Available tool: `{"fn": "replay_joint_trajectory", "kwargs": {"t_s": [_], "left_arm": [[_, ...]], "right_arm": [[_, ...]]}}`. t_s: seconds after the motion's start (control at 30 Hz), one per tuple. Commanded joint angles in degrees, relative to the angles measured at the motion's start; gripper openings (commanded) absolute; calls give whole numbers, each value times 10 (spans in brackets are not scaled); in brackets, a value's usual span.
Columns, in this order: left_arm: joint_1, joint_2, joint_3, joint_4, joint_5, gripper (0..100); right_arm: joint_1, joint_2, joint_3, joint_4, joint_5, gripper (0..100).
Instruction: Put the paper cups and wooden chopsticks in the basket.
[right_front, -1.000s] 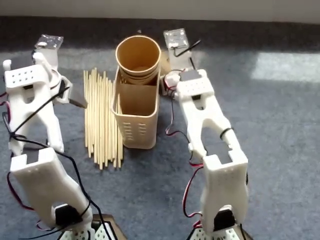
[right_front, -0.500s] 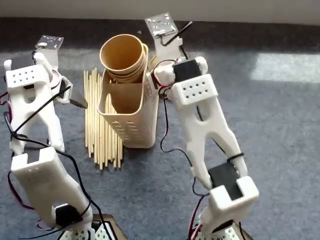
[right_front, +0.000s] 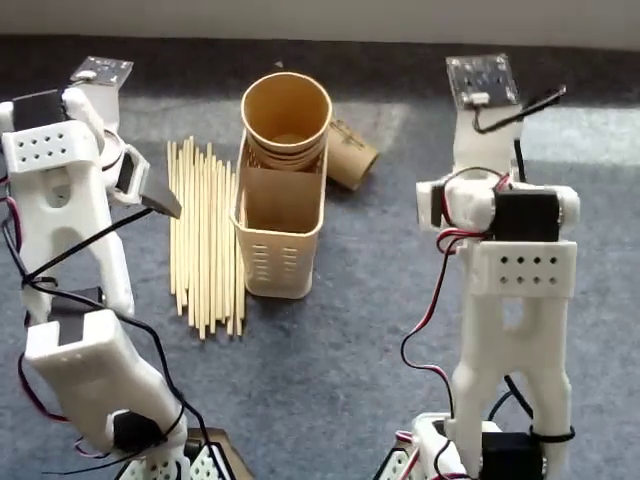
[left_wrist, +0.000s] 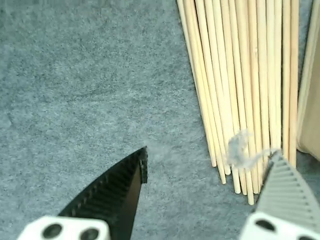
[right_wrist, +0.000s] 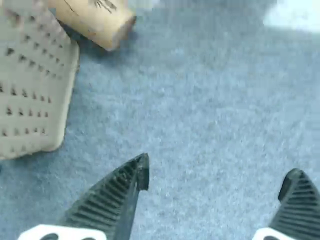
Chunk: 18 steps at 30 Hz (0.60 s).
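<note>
Pulling back to the frame's right, the right hand was open and empty. The basket stood straight again at upper middle, paper cups inside. One loose cup and the chopsticks lay beside it; the left hand was open too.

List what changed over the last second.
The right arm pulled back from the basket and swung right; the right gripper is now open over carpet. The basket, tipped left half a second ago, is upright again. A cup lying on its side beside it is now uncovered. The cup stack, chopsticks and left gripper barely changed.
</note>
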Motion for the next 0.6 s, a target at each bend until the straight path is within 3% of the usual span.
{"fn": "replay_joint_trajectory", "kwargs": {"t_s": [0.0,0.27,0.57], "left_arm": [[54,-37,67,4,2,351],[71,-34,152,-40,0,351],[70,-33,243,-156,1,351]], "right_arm": [[27,-53,181,-33,5,393],[33,-301,640,-351,6,393],[32,-449,767,-390,51,393]]}}
